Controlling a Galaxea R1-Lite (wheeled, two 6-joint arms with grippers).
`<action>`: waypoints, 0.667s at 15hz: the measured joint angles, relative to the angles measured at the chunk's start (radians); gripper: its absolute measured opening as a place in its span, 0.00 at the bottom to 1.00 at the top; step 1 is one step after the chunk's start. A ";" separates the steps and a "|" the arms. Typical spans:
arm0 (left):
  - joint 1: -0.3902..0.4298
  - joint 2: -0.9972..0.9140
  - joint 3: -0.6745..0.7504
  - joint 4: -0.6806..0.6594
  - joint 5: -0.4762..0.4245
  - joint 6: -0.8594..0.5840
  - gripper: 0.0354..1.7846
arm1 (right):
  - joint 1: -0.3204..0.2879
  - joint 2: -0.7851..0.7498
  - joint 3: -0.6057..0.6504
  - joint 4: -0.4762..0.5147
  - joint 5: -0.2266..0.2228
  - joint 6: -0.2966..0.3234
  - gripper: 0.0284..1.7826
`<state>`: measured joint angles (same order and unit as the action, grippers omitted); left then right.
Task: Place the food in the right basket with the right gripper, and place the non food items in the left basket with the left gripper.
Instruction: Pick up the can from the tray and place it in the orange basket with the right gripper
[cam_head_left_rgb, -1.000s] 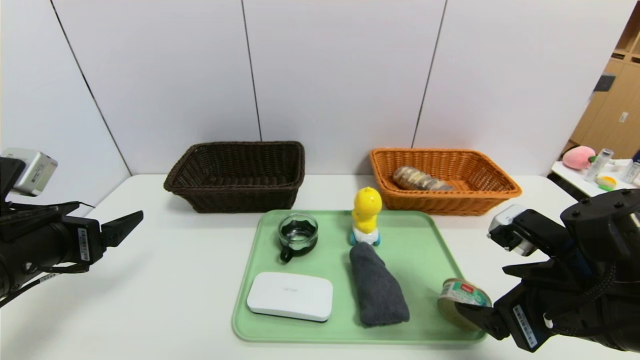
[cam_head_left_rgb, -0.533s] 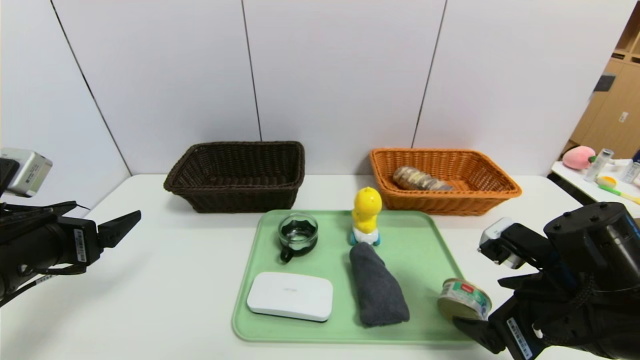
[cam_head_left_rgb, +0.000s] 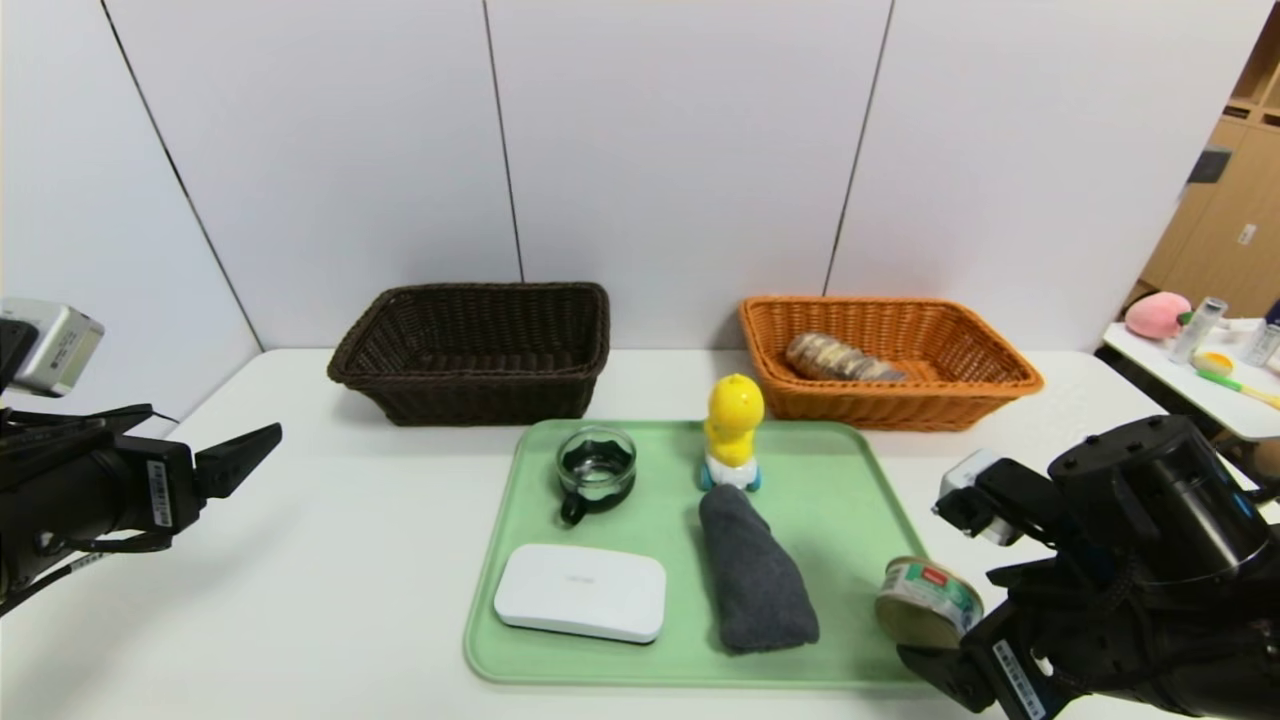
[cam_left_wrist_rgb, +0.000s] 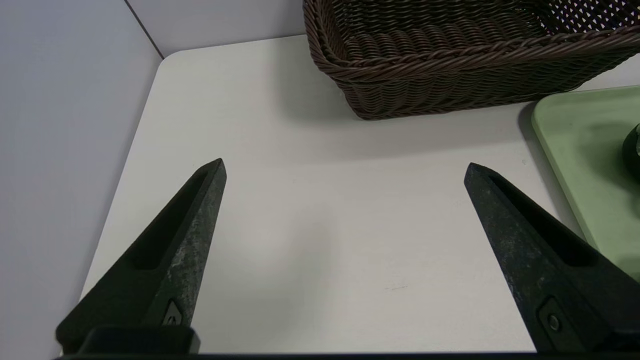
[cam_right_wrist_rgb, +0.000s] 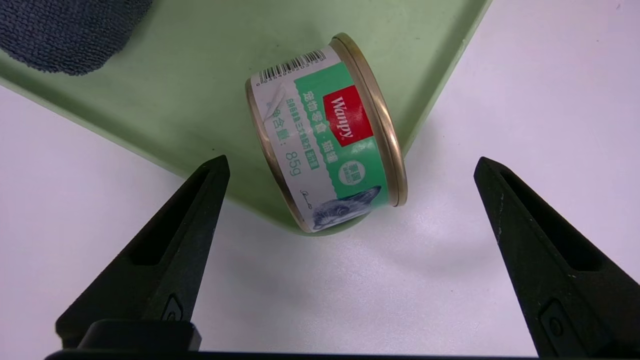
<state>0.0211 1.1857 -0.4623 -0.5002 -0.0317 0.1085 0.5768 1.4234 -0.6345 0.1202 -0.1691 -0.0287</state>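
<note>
The tin lies on its side at the green tray's near right corner, over the rim. My right gripper is open just short of it, the tin ahead between the open jaws, untouched. The bread roll lies in the orange-tan basket. On the tray are the duck toy, grey cloth, white box and glass cup. The dark brown basket holds nothing I can see. My left gripper is open and empty, parked at the left.
The wall stands right behind both baskets. A side table with a pink toy and bottles is at the far right. The left wrist view shows the dark basket, the tray's corner and bare table between the fingers.
My right arm has sunk lower and shifted left, and its finger still overlaps the tin. The tin and the left arm have hardly moved.
</note>
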 joint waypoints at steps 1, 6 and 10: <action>0.000 0.000 0.000 0.000 0.000 0.000 0.94 | -0.001 0.003 0.001 -0.001 0.000 0.000 0.95; 0.000 0.000 -0.001 0.001 0.000 0.000 0.94 | -0.014 0.016 0.010 -0.041 0.000 0.000 0.79; 0.000 -0.001 0.000 0.000 0.001 0.000 0.94 | -0.016 0.020 0.016 -0.050 0.001 0.000 0.49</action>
<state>0.0211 1.1843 -0.4623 -0.4998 -0.0311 0.1085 0.5613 1.4436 -0.6189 0.0700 -0.1679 -0.0283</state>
